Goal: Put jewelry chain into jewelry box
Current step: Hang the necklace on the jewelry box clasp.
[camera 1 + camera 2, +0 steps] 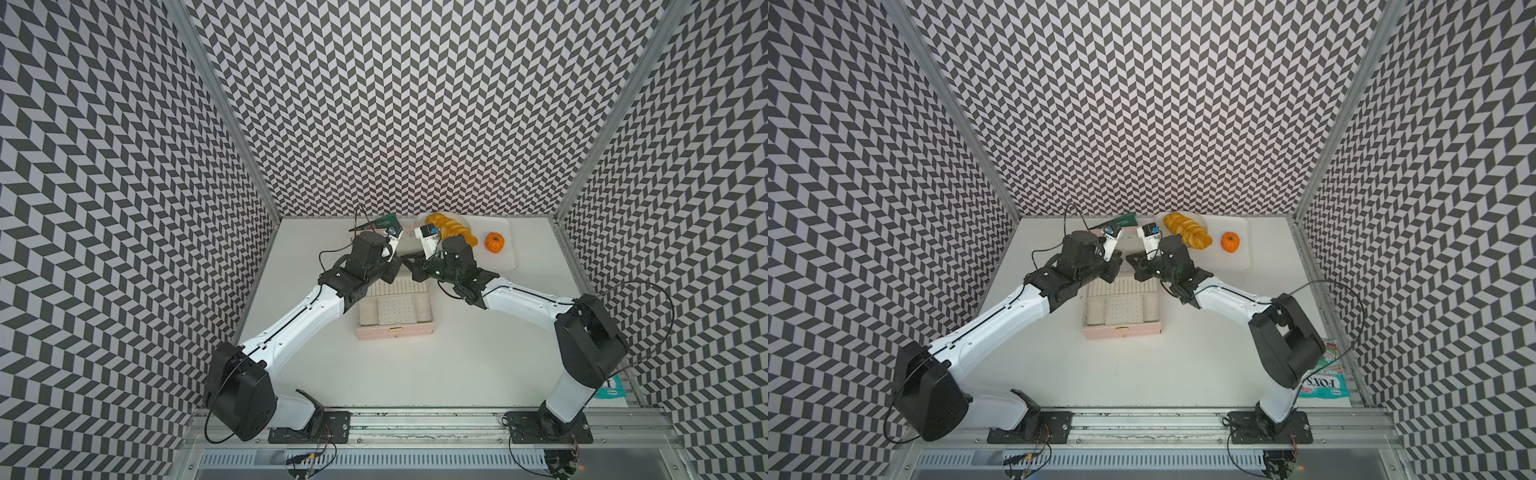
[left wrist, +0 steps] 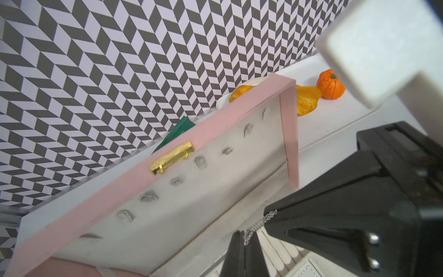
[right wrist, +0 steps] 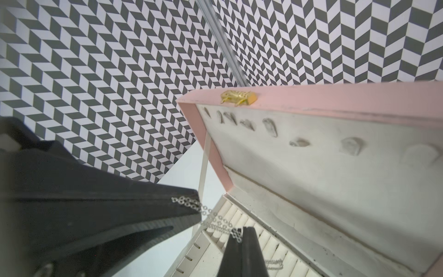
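Note:
The pale pink jewelry box (image 1: pixel 395 332) (image 1: pixel 1121 330) stands open mid-table, its lid (image 2: pixel 215 179) (image 3: pixel 311 167) upright at the far side. My two grippers meet tip to tip above the ring rolls near the lid. The left gripper (image 2: pixel 244 233) (image 1: pixel 397 262) is shut on one end of the thin silver jewelry chain (image 2: pixel 260 223) (image 3: pixel 211 214). The right gripper (image 3: pixel 242 230) (image 1: pixel 410 264) is shut on the chain a short way along. A short stretch hangs between them, and a loose loop (image 3: pixel 274 263) trails behind the right fingers over the ring rolls. In both top views the chain is too thin to make out.
A white tray (image 1: pixel 505 253) at the back right holds a small orange pumpkin (image 1: pixel 494 242) and a yellow twisted piece (image 1: pixel 451 226). A green packet (image 1: pixel 384 224) lies behind the box. A candy bag (image 1: pixel 1323 380) sits at the right edge near the right arm's base.

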